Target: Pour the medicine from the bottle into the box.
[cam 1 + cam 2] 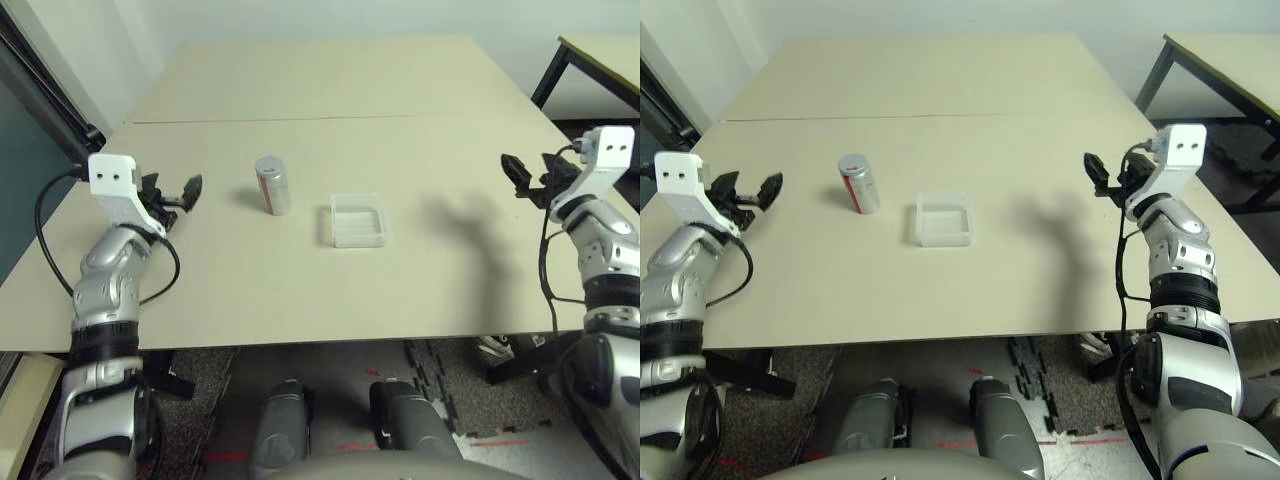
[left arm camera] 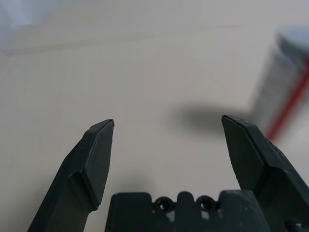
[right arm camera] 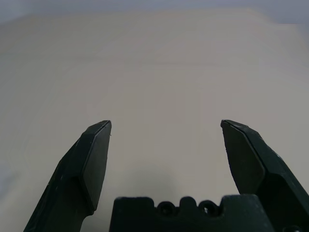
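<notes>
My left fingers [image 1: 180, 197] and right fingers [image 1: 1101, 176] hang spread and empty at the surface's [image 1: 300, 280] edges, the bottle [image 1: 272, 185] upright just beside the box [image 1: 357, 221]; a careless sideways reach could topple it.

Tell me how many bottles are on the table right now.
1. The bottle stands upright near the middle of the table, just left of the clear plastic box. Nothing on the table could hide another.
</notes>
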Tool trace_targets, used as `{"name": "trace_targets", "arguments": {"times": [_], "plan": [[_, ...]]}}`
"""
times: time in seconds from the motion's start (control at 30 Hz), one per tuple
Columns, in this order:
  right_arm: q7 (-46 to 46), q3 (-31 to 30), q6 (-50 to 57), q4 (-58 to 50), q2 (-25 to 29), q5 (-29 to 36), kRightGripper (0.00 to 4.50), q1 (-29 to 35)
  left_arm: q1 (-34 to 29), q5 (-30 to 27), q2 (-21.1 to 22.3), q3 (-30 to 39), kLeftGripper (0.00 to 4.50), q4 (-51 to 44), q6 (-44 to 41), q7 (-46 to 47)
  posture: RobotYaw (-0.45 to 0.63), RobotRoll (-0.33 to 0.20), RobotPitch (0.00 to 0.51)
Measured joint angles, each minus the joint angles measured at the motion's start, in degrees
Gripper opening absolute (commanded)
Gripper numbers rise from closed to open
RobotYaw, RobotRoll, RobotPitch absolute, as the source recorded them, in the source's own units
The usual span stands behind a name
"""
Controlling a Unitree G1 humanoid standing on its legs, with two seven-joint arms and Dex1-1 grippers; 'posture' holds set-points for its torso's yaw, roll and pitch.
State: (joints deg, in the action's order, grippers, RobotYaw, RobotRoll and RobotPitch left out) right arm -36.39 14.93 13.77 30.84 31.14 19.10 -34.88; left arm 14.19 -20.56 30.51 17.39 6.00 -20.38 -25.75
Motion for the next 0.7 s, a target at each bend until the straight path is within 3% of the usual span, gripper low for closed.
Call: {"name": "trace_targets", "arguments": {"times": [0.3,0.7], "plan": [[-8.3,-7.9,15.0,-17.7,0.2,2.4,4.50,5.1,0.7,-0.9,-1.6,-4.1,4.47,-6.3,-5.2,-1.8,0.12,0.000,0.118],[-9.9,-9.9,21.1,-26.2,0.8,3.3,4.50,7.1,7.9,1.9,-3.1,-11.4,4.47,2.2,-2.8,-7.5,0.07,0.000,0.123]]}}
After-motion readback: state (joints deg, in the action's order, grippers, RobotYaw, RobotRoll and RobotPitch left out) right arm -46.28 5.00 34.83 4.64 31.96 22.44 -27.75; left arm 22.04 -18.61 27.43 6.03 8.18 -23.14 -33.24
